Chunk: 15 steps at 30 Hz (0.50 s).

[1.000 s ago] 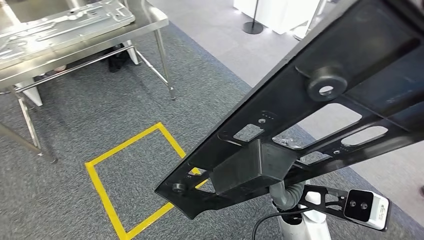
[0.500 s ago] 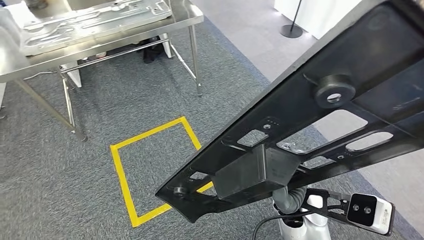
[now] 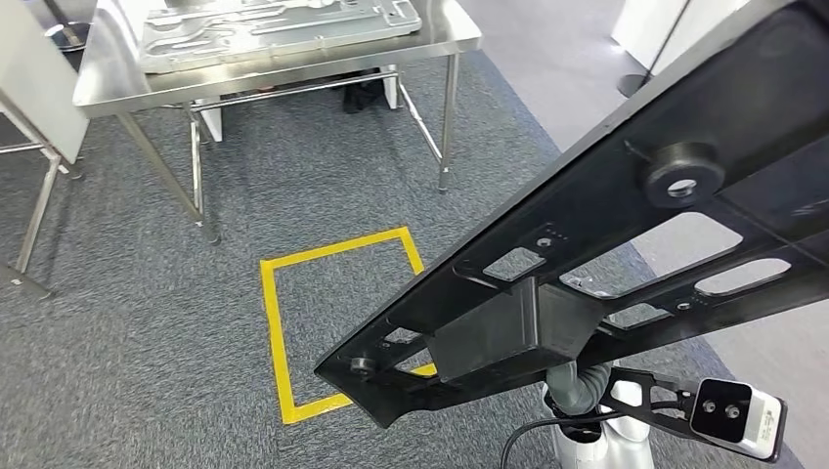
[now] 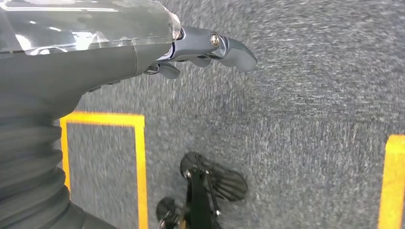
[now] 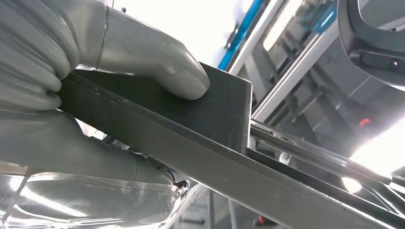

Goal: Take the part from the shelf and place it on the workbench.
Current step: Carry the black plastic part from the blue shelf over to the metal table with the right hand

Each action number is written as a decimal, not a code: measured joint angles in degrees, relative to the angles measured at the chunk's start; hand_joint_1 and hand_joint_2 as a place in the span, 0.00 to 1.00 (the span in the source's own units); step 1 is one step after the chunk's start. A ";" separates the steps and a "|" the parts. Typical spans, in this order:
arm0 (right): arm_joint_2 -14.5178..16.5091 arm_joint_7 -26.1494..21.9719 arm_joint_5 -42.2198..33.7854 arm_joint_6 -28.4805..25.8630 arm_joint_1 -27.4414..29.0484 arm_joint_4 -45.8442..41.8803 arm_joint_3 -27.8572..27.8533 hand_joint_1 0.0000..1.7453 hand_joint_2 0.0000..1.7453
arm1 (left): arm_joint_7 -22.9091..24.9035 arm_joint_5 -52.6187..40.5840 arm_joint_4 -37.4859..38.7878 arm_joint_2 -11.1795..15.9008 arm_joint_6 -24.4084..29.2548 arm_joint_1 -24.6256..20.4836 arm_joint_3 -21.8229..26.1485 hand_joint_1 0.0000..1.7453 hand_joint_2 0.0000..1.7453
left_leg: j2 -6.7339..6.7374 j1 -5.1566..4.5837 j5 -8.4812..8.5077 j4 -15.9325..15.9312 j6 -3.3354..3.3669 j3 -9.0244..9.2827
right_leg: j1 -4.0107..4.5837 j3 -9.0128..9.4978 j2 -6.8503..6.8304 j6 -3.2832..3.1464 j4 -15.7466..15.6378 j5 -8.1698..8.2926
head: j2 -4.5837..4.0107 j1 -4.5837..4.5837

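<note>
- Carrying the long black part [image 3: 626, 234] toward the steel workbench [image 3: 293, 73], w/ another plate on its top; keep it level, aim for a bare edge.
- Right hand [image 5: 110, 71] clamps the part's block; keep grip firm.
- Left hand [image 4: 200, 45] hangs empty, fingers apart.

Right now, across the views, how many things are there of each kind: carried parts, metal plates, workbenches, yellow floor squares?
Black part, gripped by the right hand: 1
Metal plate on the workbench: 1
Steel workbenches: 2
Yellow taped squares on the carpet: 2
Total: 6
</note>
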 joint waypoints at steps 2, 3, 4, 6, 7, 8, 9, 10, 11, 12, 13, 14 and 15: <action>0.03 -0.01 -0.05 1.06 -0.25 -0.12 -0.20 1.00 1.00 | -0.08 0.27 0.00 -0.08 -0.58 0.02 0.04 0.00 1.00 | -0.79 -0.14 -0.25 0.33 -0.37 -0.02 | 0.05 2.96 0.76 -0.48 -7.43 3.42 | 0.00 0.00; 0.10 -0.02 -0.13 1.51 -0.33 -0.25 -0.33 1.00 1.00 | -0.11 0.38 0.00 -0.10 -0.85 0.05 0.08 0.00 1.00 | -1.02 -0.20 -0.33 0.44 -0.66 -0.15 | 0.10 3.62 1.10 -0.73 -9.33 4.04 | 0.00 0.00; 0.22 -0.02 -0.20 1.77 -0.38 -0.39 -0.46 1.00 1.00 | -0.13 0.52 0.00 -0.12 -1.08 0.09 0.14 0.00 1.00 | -1.15 -0.24 -0.35 0.45 -1.00 -0.28 | 0.20 3.73 1.32 -1.02 -9.96 4.04 | 0.00 0.00; 0.60 -0.02 -0.26 1.96 -0.43 -0.61 -0.68 1.00 1.00 | -0.15 0.77 0.00 -0.09 -1.32 0.19 0.25 0.00 1.00 | -1.15 -0.14 -0.40 0.28 -1.70 -0.31 | 0.16 3.81 1.11 -1.73 -10.36 4.31 | 0.00 0.00; 0.78 -0.01 -0.27 1.96 -0.46 -0.64 -0.72 1.00 1.00 | -0.15 0.85 0.01 -0.09 -1.37 0.22 0.28 0.00 1.00 | -0.61 -0.12 -0.80 0.68 -2.01 -0.38 | 0.09 4.01 0.93 -2.13 -10.68 4.45 | 0.00 0.00; 0.96 -0.01 -0.32 1.95 -0.50 -0.66 -0.73 1.00 1.00 | -0.15 0.91 0.01 -0.10 -1.39 0.17 0.31 0.00 1.00 | 0.25 -0.10 -1.82 2.11 -2.29 -0.94 | 0.00 4.21 0.68 -2.48 -11.00 4.58 | 0.00 0.00; 1.09 -0.02 -0.36 1.90 -0.51 -0.66 -0.74 1.00 1.00 | -0.15 0.98 0.02 -0.09 -1.41 0.06 0.35 0.00 1.00 | 1.29 -0.04 -3.45 4.87 -2.53 -2.12 | -0.04 4.36 0.35 -2.74 -11.22 4.64 | 0.00 0.00; 1.16 -0.01 -0.39 1.82 -0.52 -0.64 -0.75 1.00 1.00 | -0.16 1.08 0.02 -0.10 -1.45 -0.06 0.42 0.00 1.00 | 2.26 -0.02 -5.41 8.65 -2.79 -3.85 | 0.04 4.41 0.04 -2.89 -11.28 4.62 | 0.00 0.00; 1.20 -0.01 -0.37 1.72 -0.52 -0.60 -0.75 1.00 1.00 | -0.17 1.21 0.02 -0.08 -1.51 -0.16 0.51 0.00 1.00 | 2.82 0.06 -7.17 12.69 -3.02 -5.80 | 0.10 4.39 -0.29 -2.97 -11.27 4.59 | 0.00 0.00; 1.20 0.02 -0.28 1.59 -0.51 -0.55 -0.74 1.00 1.00 | -0.17 1.33 0.02 -0.07 -1.61 -0.18 0.62 0.00 1.00 | 3.09 0.11 -8.08 15.62 -3.18 -7.22 | 0.14 4.38 -0.59 -2.99 -11.25 4.55 | 0.00 0.00; 1.19 0.04 -0.19 1.47 -0.53 -0.51 -0.74 1.00 1.00 | -0.17 1.43 0.02 -0.07 -1.74 -0.15 0.72 0.00 1.00 | 3.22 0.14 -7.86 16.49 -3.27 -7.65 | 0.15 4.40 -0.82 -2.97 -11.24 4.52 | 0.00 0.00; 1.19 0.04 -0.08 1.35 -0.54 -0.49 -0.73 1.00 1.00 | -0.17 1.49 0.02 -0.08 -1.85 -0.11 0.78 0.00 1.00 | 3.31 0.17 -6.57 15.02 -3.28 -6.91 | 0.15 4.47 -1.00 -2.91 -11.21 4.47 | 0.00 0.00; 1.18 0.04 0.01 1.19 -0.58 -0.48 -0.72 1.00 1.00 | -0.17 1.51 0.02 -0.07 -1.97 -0.09 0.81 0.00 1.00 | 3.45 0.20 -4.52 11.39 -3.21 -5.04 | 0.15 4.59 -1.14 -2.79 -11.19 4.39 | 0.00 0.00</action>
